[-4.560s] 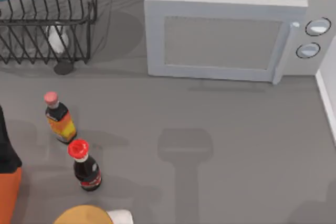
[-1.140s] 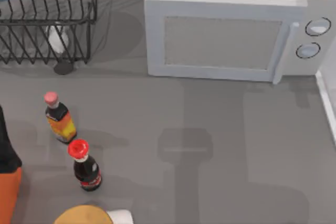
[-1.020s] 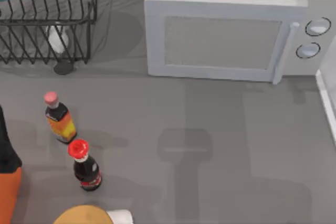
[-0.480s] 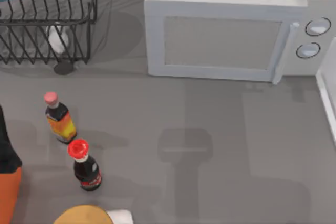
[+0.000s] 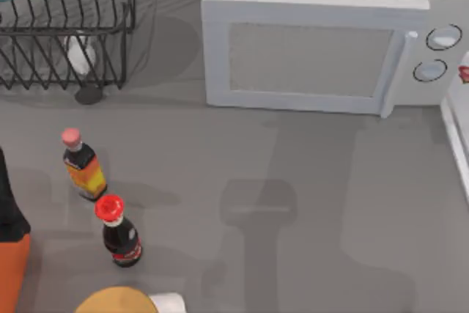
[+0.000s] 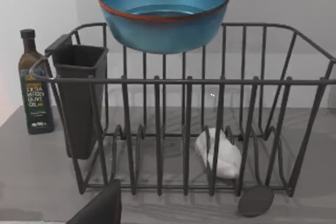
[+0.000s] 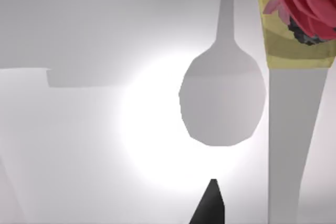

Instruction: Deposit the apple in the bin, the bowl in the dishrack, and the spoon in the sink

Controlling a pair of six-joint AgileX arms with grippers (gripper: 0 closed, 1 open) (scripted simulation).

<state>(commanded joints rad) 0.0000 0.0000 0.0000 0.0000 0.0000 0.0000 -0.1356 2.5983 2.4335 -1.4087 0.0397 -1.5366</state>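
Right wrist view: spoon (image 7: 222, 100) hangs beyond one dark fingertip; grip state unclear.

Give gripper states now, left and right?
Left gripper: cannot be told, facing the dishrack.
Right gripper: cannot be told, near the spoon.

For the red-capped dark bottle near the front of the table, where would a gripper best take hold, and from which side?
Probably around the neck just below the cap. The red-capped dark bottle stands upright, so a grasp from above suits it. Coming in from the top view's right looks safest: bare table lies there, while the pink-capped orange bottle stands close on its upper left and an orange object on its left.
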